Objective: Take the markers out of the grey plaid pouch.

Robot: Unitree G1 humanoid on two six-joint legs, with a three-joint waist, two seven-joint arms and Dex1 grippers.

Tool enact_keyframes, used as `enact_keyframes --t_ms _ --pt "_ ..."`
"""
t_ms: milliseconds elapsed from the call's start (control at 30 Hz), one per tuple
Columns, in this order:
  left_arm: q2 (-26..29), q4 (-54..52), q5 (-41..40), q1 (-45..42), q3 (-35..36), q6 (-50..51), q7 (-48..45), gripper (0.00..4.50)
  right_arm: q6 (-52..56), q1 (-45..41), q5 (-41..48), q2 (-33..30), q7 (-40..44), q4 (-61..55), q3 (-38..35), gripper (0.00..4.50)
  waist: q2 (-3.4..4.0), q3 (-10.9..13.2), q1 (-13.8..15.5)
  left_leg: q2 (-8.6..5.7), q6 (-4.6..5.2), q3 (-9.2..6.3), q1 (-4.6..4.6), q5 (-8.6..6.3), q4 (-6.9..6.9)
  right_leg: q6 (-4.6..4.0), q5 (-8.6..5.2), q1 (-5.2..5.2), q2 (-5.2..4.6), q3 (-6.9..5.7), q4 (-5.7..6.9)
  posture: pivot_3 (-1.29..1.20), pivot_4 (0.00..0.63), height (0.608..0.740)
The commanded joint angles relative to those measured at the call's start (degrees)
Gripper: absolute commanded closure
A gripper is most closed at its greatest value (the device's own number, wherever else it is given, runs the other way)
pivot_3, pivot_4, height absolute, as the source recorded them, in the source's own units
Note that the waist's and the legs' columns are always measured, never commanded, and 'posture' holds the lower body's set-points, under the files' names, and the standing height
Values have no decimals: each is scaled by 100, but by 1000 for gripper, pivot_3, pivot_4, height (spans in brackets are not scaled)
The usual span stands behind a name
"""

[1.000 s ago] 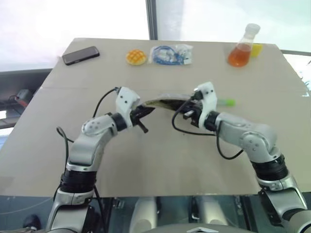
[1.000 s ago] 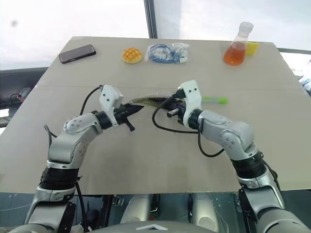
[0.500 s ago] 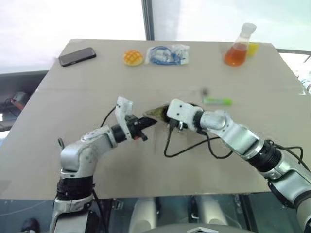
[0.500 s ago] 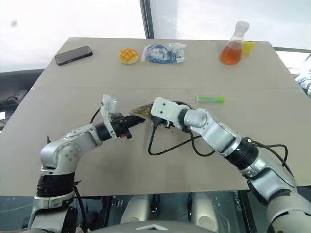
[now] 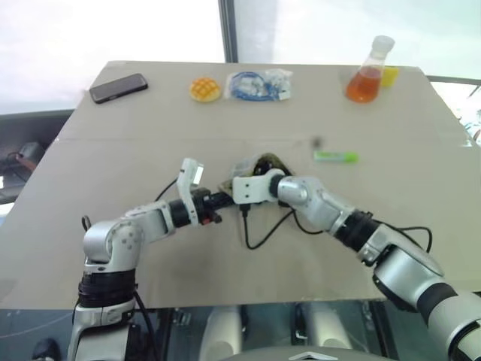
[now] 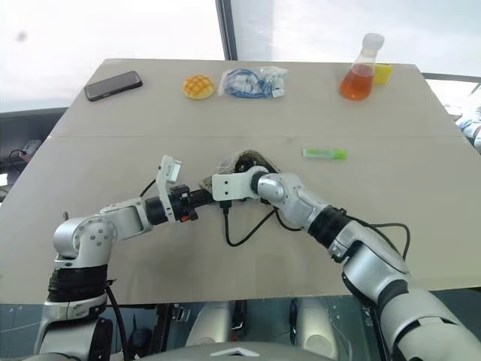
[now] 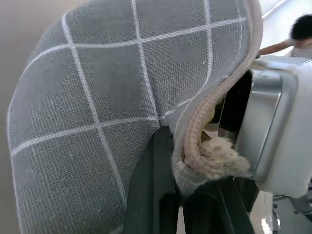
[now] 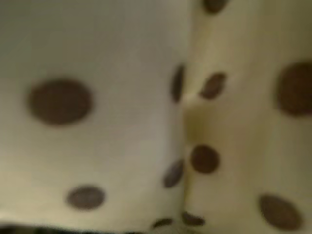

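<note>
The grey plaid pouch point(image 7: 97, 122) is held up above the middle of the table point(image 5: 150, 256), between the two arms. Its zipper edge, with a frayed cream end, is seen in the left wrist view pinched between the black fingers point(image 7: 156, 190) of the left gripper point(image 5: 219, 200), which are clamped together on the fabric. In the head views the pouch appears as a dark, crumpled shape point(image 5: 264, 163) just behind the right gripper's white housing.

The right gripper point(image 6: 218, 186) is pushed into the pouch's mouth, and a cream lining with brown dots point(image 8: 146, 122) is seen close up in the right wrist view. Whether its fingers are apart or together cannot be told, as they are hidden in the fabric.

A light-green highlighter point(image 5: 335, 156) lies on the table to the right of the pouch, well apart from it. The black marker cannot be made out.

Along the far edge of the table, from left to right, are seen a black phone point(image 5: 118, 87), a round yellow bun point(image 5: 206, 89), a clear bag with blue cable point(image 5: 260, 84), and a flask of orange liquid point(image 5: 369, 71) with a yellow object point(image 5: 390, 75) just behind it.
</note>
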Motion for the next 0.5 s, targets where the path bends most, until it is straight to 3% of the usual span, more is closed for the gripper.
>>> enact_keyframes --t_ms 33,300,500 --pt "-138 -322 -64 -130 -70 -353 -79 4500 -130 272 -106 -117 178 19 -223 4093 -10 -10 7 -1 0 0 7 0 0 0 0 2 -2 0 0 0 150 740" --pt "165 800 1198 -408 -94 -1691 173 4500 881 1221 1128 -963 1738 -3294 -1582 4101 -9 -7 32 -3 11 -10 2 -9 2 -1 0 4 -11 -1 1 0 150 740" --pt "238 1252 1581 -568 -296 -2307 52 4500 2035 1252 2262 -637 2173 -4259 -2326 4101 -5 -5 -61 17 18 -20 9 -11 -11 -2 0 -4 22 3 5 0 150 740"
